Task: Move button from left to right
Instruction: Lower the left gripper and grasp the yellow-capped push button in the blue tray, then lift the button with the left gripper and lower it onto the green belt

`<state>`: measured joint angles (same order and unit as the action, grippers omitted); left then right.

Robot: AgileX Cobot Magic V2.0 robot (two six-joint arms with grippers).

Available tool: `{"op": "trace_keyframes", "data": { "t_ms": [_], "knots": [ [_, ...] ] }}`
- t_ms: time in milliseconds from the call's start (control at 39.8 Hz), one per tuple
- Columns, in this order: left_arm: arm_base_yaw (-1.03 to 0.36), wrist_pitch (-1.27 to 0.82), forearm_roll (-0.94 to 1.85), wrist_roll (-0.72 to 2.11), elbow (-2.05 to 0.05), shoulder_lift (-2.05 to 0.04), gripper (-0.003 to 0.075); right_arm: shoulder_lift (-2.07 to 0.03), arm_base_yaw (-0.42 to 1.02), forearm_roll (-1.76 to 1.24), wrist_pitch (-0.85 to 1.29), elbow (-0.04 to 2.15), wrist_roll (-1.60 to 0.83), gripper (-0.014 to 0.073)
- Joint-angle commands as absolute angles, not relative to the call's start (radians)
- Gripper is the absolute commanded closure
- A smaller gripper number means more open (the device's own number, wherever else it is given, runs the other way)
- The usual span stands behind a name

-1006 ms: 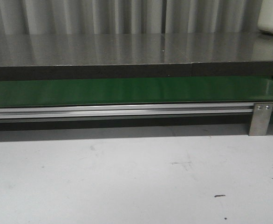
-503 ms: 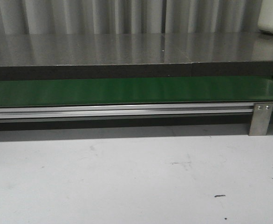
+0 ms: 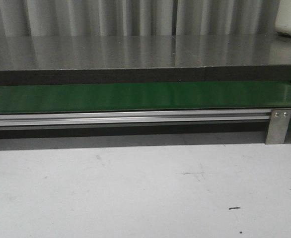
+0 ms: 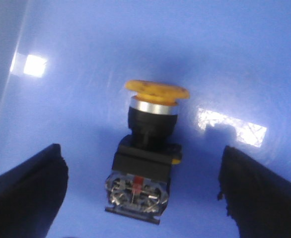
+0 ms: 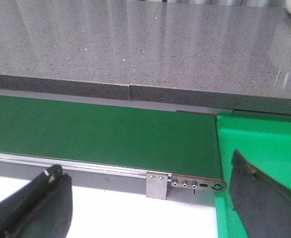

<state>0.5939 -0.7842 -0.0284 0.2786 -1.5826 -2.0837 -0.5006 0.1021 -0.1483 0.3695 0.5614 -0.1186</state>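
End effector point(image 4: 140, 198) wide around button point(image 4: 148, 148).

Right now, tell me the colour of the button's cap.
Orange-yellow; the button shows best in the left wrist view.

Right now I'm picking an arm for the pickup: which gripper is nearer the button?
Left. The left gripper hangs open around the button; the right gripper overlooks the green belt, no button visible.

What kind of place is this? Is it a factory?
Probably a small factory-style test bench: a green conveyor belt on an aluminium rail beside a grey stone-look counter, and an industrial push-button lying on a blue surface.
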Motion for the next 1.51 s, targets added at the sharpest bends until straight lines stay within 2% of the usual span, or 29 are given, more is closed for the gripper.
{"op": "trace_keyframes", "data": {
  "t_ms": [0,377,427,578,654,754,1106,1483],
  "knots": [
    [0.602,-0.782,0.000,0.299,-1.639,-2.068,0.0136,-0.510,0.095,-0.151,0.291,0.596,-0.123,-0.0060],
    [0.602,-0.868,0.000,0.303,-1.720,-2.150,0.0149,-0.510,0.095,-0.151,0.290,0.595,-0.123,-0.0060],
    [0.602,-0.868,0.000,0.303,-1.720,-2.150,0.0193,-0.510,0.095,-0.151,0.290,0.595,-0.123,-0.0060],
    [0.602,-0.889,0.000,0.305,-1.720,-2.150,0.0426,-0.510,0.095,-0.151,0.290,0.595,-0.123,-0.0060],
    [0.602,-0.890,0.000,0.305,-1.720,-2.150,0.0519,-0.510,0.095,-0.151,0.290,0.595,-0.123,-0.0060],
    [0.602,-0.913,0.000,0.305,-1.738,-2.150,0.0595,-0.510,0.095,-0.151,0.290,0.595,-0.123,-0.0060],
    [0.584,-0.999,0.142,0.279,-1.877,-2.029,0.0605,-0.510,0.095,-0.151,0.290,0.595,-0.123,-0.0060],
    [0.362,-1.109,0.142,0.220,-1.878,-1.893,0.0605,-0.510,0.095,-0.151,0.290,0.595,-0.123,-0.0060]
  ]
}}
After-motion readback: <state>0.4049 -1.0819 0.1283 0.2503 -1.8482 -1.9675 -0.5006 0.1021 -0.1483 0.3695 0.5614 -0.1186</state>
